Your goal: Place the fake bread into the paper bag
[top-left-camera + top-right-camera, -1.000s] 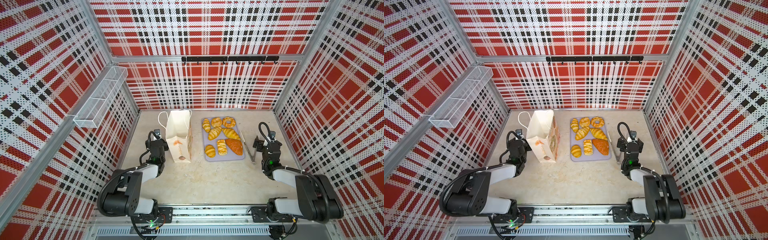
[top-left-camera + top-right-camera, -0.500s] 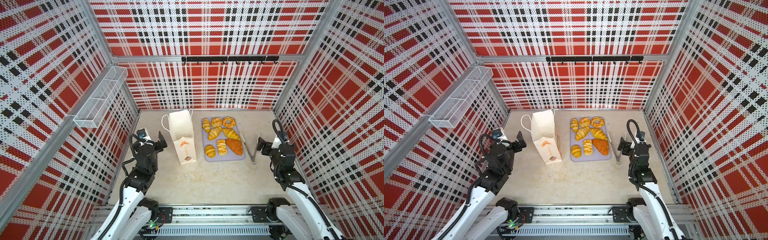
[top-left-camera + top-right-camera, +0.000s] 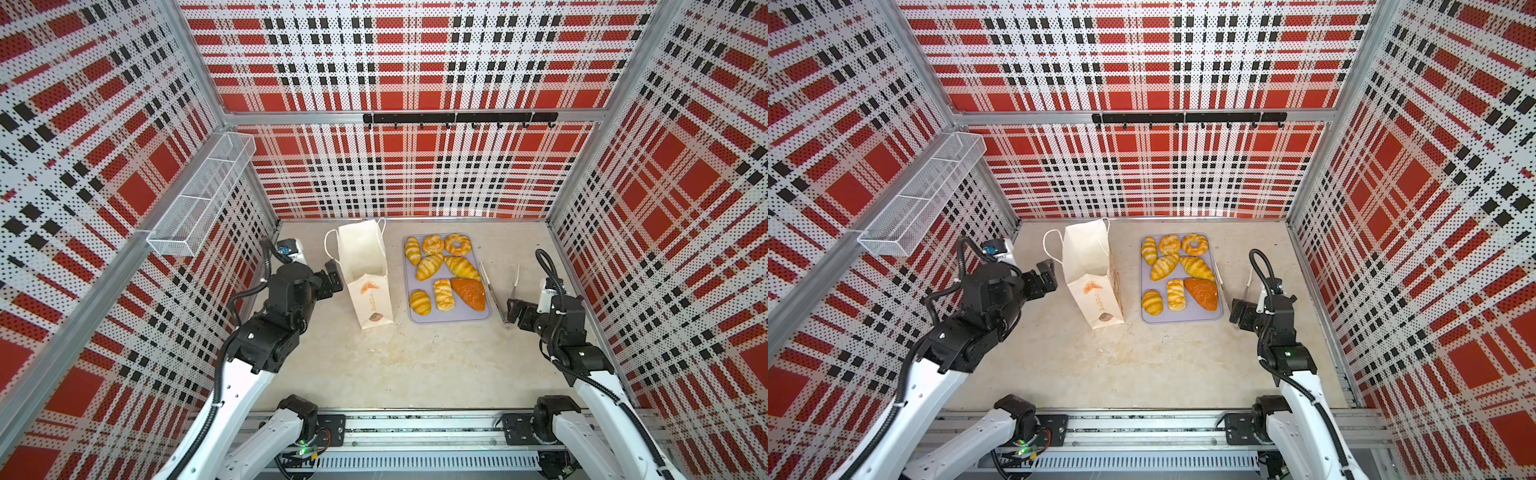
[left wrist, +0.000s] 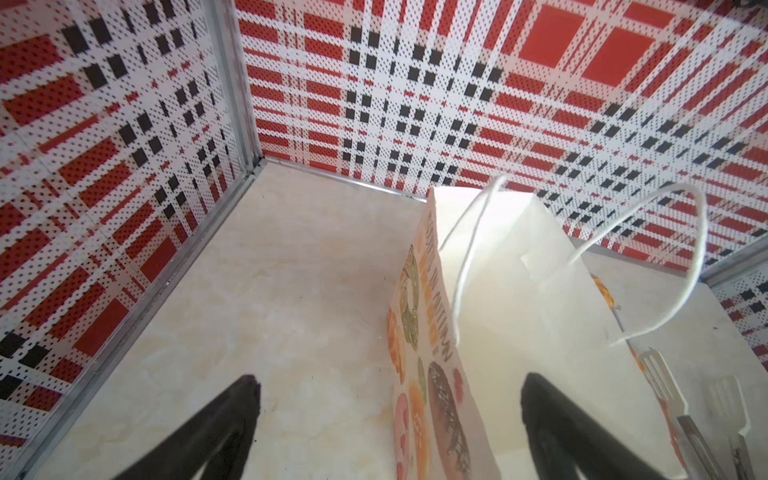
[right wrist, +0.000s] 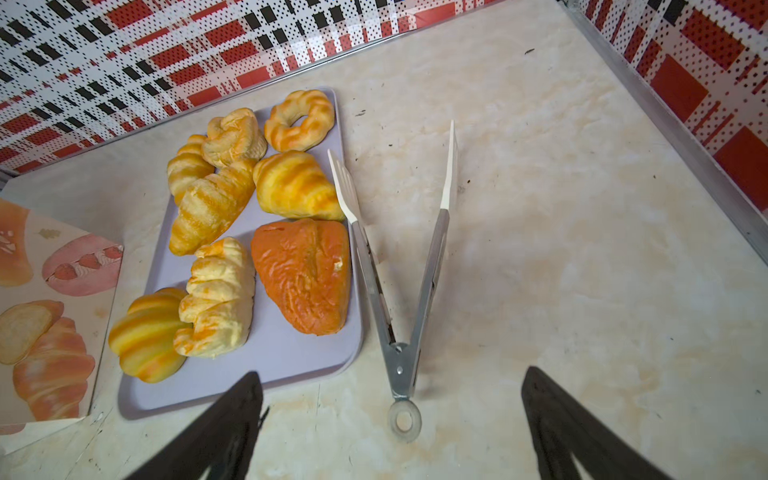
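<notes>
All eight pieces of fake bread (image 3: 461,267) lie on the tray (image 3: 453,318) right of the desk's (image 3: 415,365) middle. The paper bag (image 3: 365,266) stands upright just beside the tray's left edge, mouth open upward. The right gripper (image 3: 516,311), jaws wide apart and empty, hangs off the tray's near right corner, so the right arm is the nearer one to the bread, which lies to its left. Between them lie the tongs (image 5: 432,257), along the tray's right edge, hinge end pointing at this gripper and tips toward the desk's far edge. The left gripper (image 3: 332,276), also spread and empty, hovers at the bag's left side, the bag between it and the bread.
</notes>
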